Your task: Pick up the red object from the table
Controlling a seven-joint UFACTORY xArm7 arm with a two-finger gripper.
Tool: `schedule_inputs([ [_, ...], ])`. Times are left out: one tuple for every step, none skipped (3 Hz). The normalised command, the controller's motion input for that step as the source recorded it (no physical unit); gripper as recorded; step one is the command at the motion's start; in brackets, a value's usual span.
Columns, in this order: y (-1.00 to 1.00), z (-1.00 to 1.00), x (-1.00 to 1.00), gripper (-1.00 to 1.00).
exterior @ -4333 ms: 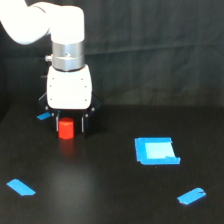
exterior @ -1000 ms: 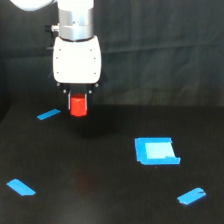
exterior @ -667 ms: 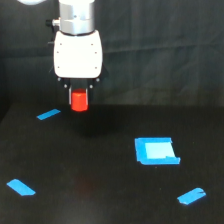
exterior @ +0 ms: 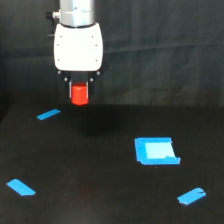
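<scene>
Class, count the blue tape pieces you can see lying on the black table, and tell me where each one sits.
4. A strip below-left of the red object; a strip near the lower left; a square patch right of centre; a strip at the lower right. None looks hidden.

Only one exterior view is given, so no overlap is shared. The wide matte black table (exterior: 100,200) is seen from in front and slightly above, at middling range. The white gripper housing (exterior: 78,47) is framed above it, upper left.

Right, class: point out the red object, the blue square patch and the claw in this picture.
red object (exterior: 79,94), exterior view, middle of its front face.
blue square patch (exterior: 156,151), exterior view, its pale centre.
claw (exterior: 79,98), exterior view, midway between the fingertips gripping the cylinder.
</scene>
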Motion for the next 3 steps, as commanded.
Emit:
schedule_inputs([
  [0.02, 0.3, 0.08, -1.0],
  [0.02, 0.11, 0.13, -0.97],
  [-0.04, -0.05, -0.03, -0.93],
])
